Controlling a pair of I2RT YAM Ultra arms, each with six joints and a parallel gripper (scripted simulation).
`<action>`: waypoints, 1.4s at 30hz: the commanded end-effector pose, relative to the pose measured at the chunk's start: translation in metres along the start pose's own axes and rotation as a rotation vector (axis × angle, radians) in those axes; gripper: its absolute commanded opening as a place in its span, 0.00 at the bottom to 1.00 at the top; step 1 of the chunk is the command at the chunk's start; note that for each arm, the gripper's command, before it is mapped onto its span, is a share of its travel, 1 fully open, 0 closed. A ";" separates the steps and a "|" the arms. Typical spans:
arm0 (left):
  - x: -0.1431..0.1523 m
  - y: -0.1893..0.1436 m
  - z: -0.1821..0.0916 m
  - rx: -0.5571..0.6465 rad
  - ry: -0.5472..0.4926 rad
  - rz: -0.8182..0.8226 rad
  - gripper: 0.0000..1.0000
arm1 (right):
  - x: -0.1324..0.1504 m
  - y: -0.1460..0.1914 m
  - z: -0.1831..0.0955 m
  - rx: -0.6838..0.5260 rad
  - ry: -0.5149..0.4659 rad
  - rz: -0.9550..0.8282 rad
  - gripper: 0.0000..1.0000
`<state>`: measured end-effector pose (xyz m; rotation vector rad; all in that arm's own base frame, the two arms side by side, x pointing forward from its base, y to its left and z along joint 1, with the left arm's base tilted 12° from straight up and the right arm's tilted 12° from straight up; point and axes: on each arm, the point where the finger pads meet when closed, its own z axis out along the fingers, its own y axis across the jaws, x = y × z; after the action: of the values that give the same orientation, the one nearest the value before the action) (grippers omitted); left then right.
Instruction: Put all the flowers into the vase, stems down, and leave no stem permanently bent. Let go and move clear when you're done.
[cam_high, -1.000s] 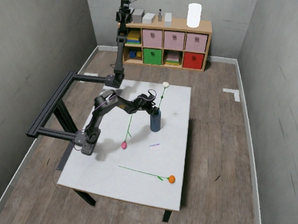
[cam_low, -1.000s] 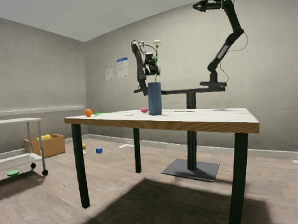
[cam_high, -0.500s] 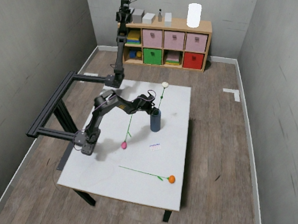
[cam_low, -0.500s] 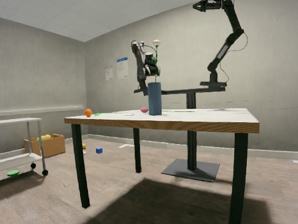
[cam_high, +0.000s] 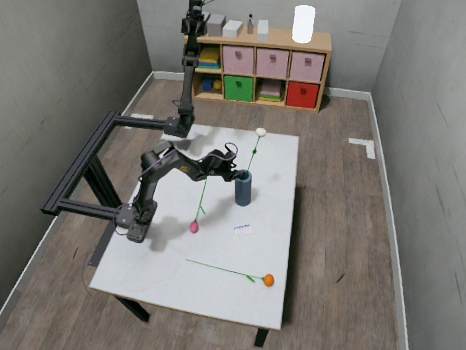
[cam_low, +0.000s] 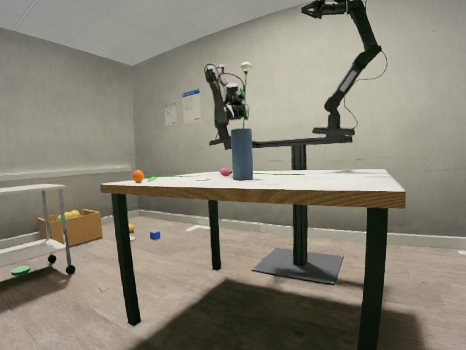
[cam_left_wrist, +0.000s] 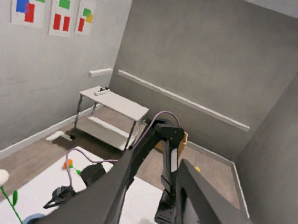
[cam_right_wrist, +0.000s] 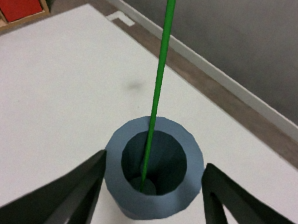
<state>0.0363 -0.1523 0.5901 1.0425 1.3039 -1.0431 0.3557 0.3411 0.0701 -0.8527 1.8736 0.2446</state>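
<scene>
The white flower (cam_high: 260, 132) (cam_low: 246, 66) (cam_left_wrist: 3, 177) (cam_right_wrist: 159, 80) stands upright with its stem inside the blue vase (cam_high: 243, 190) (cam_low: 242, 155) (cam_right_wrist: 115, 165). My right gripper (cam_high: 239, 175) (cam_right_wrist: 155, 164) is open just above the vase mouth, its fingers on either side of the stem without gripping it. The pink flower (cam_high: 194, 227) (cam_low: 225, 172) lies on the table; my right arm hides part of its stem's far end. The orange flower (cam_high: 269, 280) (cam_low: 138, 175) (cam_left_wrist: 69, 163) lies flat on the table, stem straight. My left gripper (cam_low: 306, 10) (cam_left_wrist: 155, 162) is partly open, empty, raised high away from the table.
A small printed card (cam_high: 243, 230) lies on the white table (cam_high: 225, 300) between the vase and the orange flower. My right arm (cam_high: 172, 161) reaches over the table toward the vase. My left arm (cam_high: 188, 80) stands upright at the other mount. A shelf unit (cam_high: 255, 102) stands against the wall.
</scene>
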 end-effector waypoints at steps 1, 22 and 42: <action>0.000 -0.001 0.006 -0.001 0.014 -0.007 0.30 | -0.026 0.004 -0.009 -0.003 -0.071 0.013 0.60; 0.000 -0.001 0.006 -0.001 0.014 -0.007 0.30 | -0.018 0.001 -0.008 -0.003 -0.049 0.010 0.60; 0.000 -0.001 0.006 -0.001 0.014 -0.007 0.30 | -0.083 0.001 -0.040 0.003 -0.069 0.016 0.60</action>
<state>0.0363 -0.1523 0.5901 1.0425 1.3039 -1.0431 0.3487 0.3474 0.1223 -0.8398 1.8479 0.2556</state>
